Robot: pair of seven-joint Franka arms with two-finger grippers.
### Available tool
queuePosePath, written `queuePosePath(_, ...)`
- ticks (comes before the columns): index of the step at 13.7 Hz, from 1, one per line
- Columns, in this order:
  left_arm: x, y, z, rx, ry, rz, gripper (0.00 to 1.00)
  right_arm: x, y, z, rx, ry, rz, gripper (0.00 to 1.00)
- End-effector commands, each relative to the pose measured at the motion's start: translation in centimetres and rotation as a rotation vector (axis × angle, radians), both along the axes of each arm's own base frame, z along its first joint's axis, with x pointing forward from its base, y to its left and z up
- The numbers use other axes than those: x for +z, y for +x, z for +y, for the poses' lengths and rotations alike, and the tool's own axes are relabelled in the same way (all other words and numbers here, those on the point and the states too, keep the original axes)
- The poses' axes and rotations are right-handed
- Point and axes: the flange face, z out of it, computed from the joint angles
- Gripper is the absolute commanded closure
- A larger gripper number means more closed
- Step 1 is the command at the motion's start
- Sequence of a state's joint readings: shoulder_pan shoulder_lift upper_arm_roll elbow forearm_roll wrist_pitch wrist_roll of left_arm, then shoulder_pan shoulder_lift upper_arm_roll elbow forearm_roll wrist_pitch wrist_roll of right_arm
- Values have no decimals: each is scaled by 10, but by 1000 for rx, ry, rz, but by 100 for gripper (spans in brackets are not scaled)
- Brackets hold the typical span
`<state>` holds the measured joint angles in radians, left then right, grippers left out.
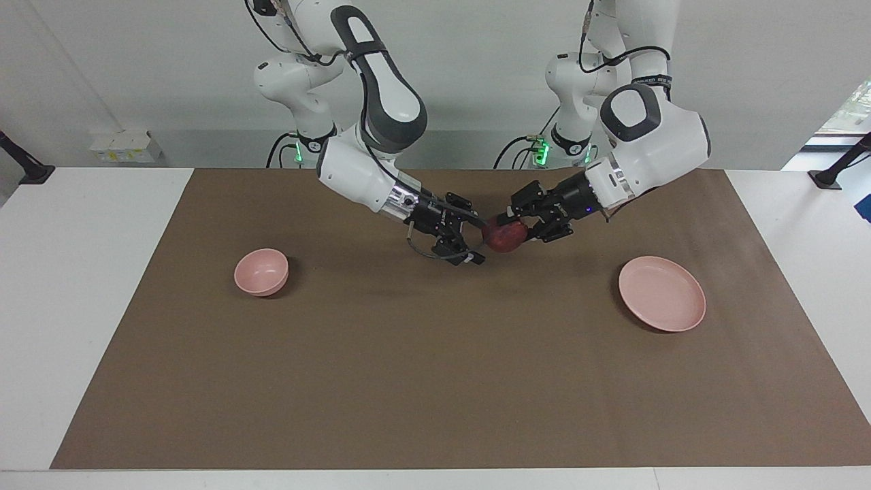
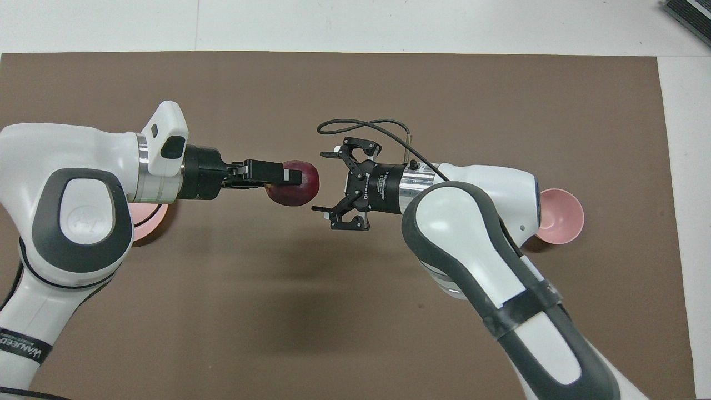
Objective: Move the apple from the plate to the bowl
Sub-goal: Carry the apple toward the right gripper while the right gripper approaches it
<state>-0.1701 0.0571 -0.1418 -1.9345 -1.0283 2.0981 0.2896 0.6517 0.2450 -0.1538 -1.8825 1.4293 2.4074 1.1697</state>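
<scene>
Overhead view: left gripper (image 2: 291,180) fingers grip apple (image 2: 297,186), facing right gripper's (image 2: 328,182) spread fingers.

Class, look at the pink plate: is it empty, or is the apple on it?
Empty. The plate shows only bare pink; the apple is in the left gripper, up over the mat.

left hand (image 1: 512,226) clamped on the apple, right hand (image 1: 475,239) spread open, tips nearly meeting
</scene>
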Motion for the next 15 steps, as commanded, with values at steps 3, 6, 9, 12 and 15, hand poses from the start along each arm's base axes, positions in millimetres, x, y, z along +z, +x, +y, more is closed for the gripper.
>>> queuePosePath(3, 12, -6, -33, 33, -15, 9, 100, -6, -9, 2, -46, -34, -5, 0)
queuePosePath(6, 12, -12, -44, 32, -10, 36, 100, -6, -10, 1, -37, -30, -7, 0)
queuePosePath(9, 10, -16, -45, 13, 17, 36, 100, 0, -7, 0, -27, -15, -9, 0)
queuePosePath(12, 6, -14, -44, 6, 35, 34, 100, 12, 2, -15, -10, 24, -2, 0)
queuePosePath(15, 5, -10, -41, 2, 61, 16, 100, 22, 6, -23, -13, 40, -8, 0)
